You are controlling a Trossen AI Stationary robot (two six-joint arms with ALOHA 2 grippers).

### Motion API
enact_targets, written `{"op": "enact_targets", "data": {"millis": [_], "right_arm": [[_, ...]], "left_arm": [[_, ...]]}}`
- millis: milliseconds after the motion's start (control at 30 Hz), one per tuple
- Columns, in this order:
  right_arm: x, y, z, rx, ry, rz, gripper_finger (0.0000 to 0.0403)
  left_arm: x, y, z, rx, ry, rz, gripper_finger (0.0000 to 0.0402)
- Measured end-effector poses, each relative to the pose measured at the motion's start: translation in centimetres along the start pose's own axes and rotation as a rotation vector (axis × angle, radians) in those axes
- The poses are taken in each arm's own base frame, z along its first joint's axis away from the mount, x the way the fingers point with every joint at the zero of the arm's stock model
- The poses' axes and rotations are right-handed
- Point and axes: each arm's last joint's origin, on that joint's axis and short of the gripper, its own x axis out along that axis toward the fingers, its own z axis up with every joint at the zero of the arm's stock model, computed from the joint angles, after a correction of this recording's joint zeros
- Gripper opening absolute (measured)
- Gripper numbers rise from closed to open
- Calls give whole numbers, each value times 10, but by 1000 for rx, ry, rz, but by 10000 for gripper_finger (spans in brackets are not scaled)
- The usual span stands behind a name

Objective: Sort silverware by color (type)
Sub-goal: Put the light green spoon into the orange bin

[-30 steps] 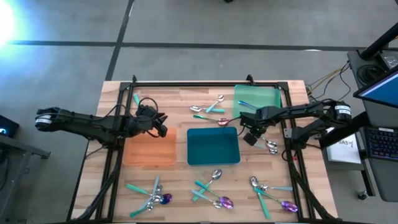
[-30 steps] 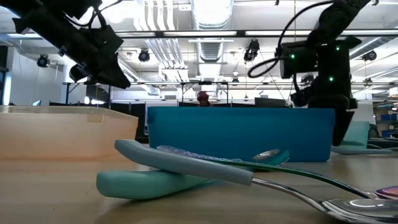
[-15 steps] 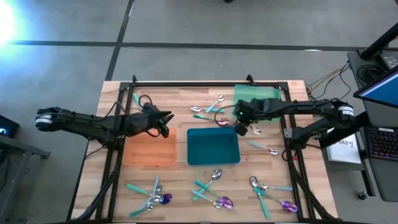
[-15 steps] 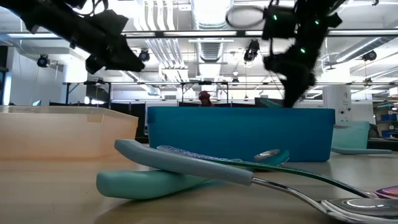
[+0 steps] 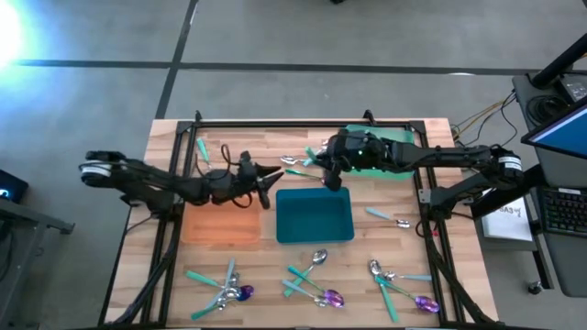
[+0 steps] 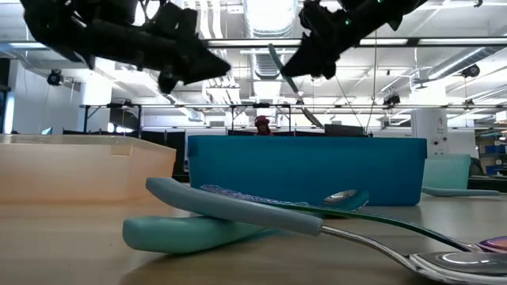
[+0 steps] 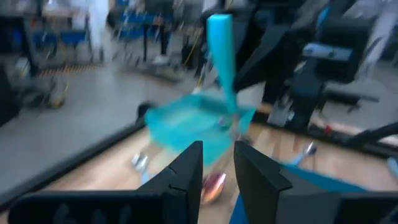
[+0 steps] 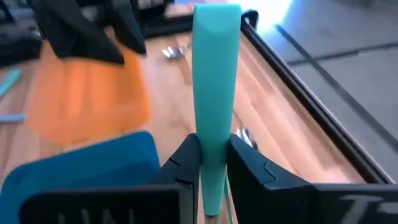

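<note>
My right gripper (image 5: pixel 332 172) hovers over the far edge of the teal tray (image 5: pixel 315 218), shut on a teal-handled utensil (image 8: pixel 215 74). In the low view this utensil (image 6: pixel 291 83) slants above the tray, and its head shows below the fingers. My left gripper (image 5: pixel 269 180) is open, just left of the right gripper, its fingers (image 7: pixel 186 171) pointing at the held handle (image 7: pixel 221 56). Other teal and purple silverware lies flat on the wood by the far middle (image 5: pixel 307 163), on the right (image 5: pixel 390 218) and along the near edge (image 5: pixel 316 289). My right gripper pinches the utensil's teal handle low down (image 8: pixel 214 158) between its two fingers. The handle's free end (image 8: pixel 216 31) stands out beyond the fingertips. The piece is lifted clear of the table and tilted.
An orange tray (image 5: pixel 220 222) lies left of the teal one, and a green tray (image 5: pixel 381 145) sits at the far right. A black frame rail (image 5: pixel 303 124) runs round the table. Utensil clusters (image 5: pixel 225 289), (image 5: pixel 399 286) lie along the near edge.
My right gripper has risen from the utensils right of the teal tray with one teal-handled piece. It has carried that piece left and toward the far edge, turning as it went. My left gripper has moved right, from the orange tray's far side toward the right gripper.
</note>
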Motion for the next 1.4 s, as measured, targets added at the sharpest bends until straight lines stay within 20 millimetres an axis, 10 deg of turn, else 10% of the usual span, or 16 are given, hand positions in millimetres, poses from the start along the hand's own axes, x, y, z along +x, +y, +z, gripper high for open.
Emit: {"op": "enact_targets", "data": {"millis": [1000,1400], "right_arm": [[26,32,9,-114,-216,210,44],[26,36,9,-119,-222,222,44]], "left_arm": [[24,-12,-37,-71,-269,-183,76],[31,-16,-33,-87,-259,-204,162]]}}
